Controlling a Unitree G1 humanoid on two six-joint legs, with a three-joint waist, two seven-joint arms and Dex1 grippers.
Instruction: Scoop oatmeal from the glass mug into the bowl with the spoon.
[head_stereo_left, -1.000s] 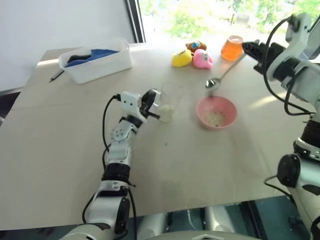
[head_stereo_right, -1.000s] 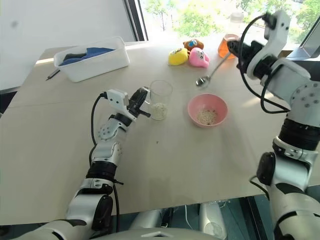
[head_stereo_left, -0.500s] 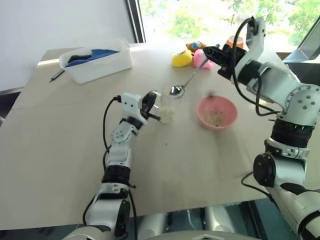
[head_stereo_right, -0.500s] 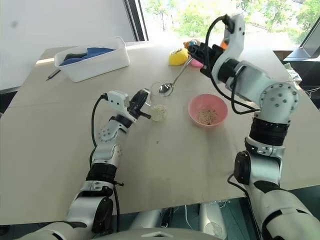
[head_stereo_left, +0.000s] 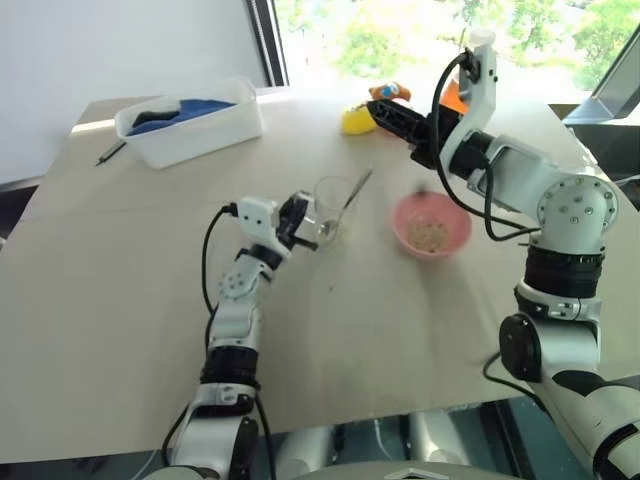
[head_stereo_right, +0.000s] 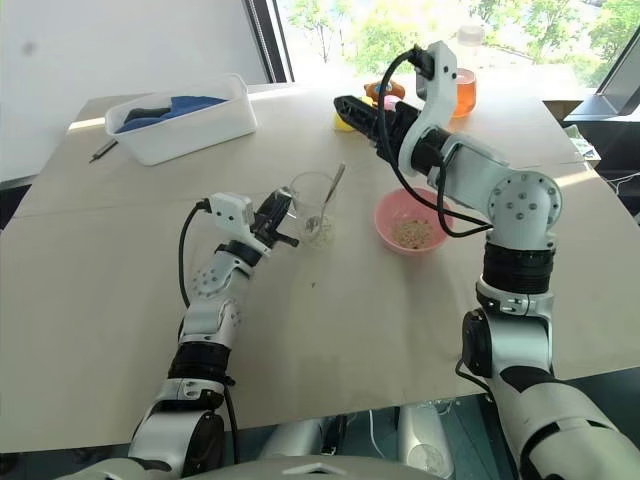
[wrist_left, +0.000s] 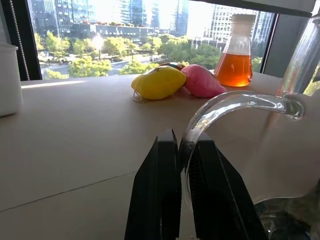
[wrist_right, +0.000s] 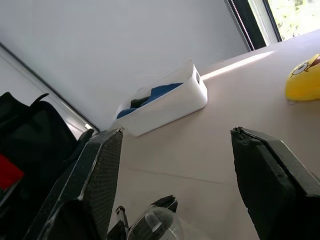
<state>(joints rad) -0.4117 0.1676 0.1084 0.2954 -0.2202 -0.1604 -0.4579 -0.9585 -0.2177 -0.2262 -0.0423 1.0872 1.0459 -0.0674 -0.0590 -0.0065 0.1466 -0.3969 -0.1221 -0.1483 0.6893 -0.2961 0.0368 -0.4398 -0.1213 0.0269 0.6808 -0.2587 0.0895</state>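
Note:
The glass mug (head_stereo_left: 328, 208) stands on the table with my left gripper (head_stereo_left: 300, 214) shut on its clear handle (wrist_left: 235, 102). The spoon (head_stereo_right: 329, 191) rests inside the mug, its handle leaning out toward the far right. A little oatmeal (head_stereo_right: 318, 231) lies at the mug's bottom, and more lies in the pink bowl (head_stereo_left: 432, 224) to the right. My right gripper (head_stereo_right: 350, 108) hangs open above the table beyond the mug, with nothing between its fingers (wrist_right: 95, 175).
A white bin (head_stereo_left: 190, 122) with blue cloth sits at the far left, a dark pen (head_stereo_left: 112, 151) beside it. Yellow (wrist_left: 159, 82) and pink (wrist_left: 200, 81) toys and a flask of orange liquid (wrist_left: 237, 55) stand by the window.
My right arm swung left with the spoon, then the gripper opened and let go. The spoon now stands in the mug. The left gripper kept its hold.

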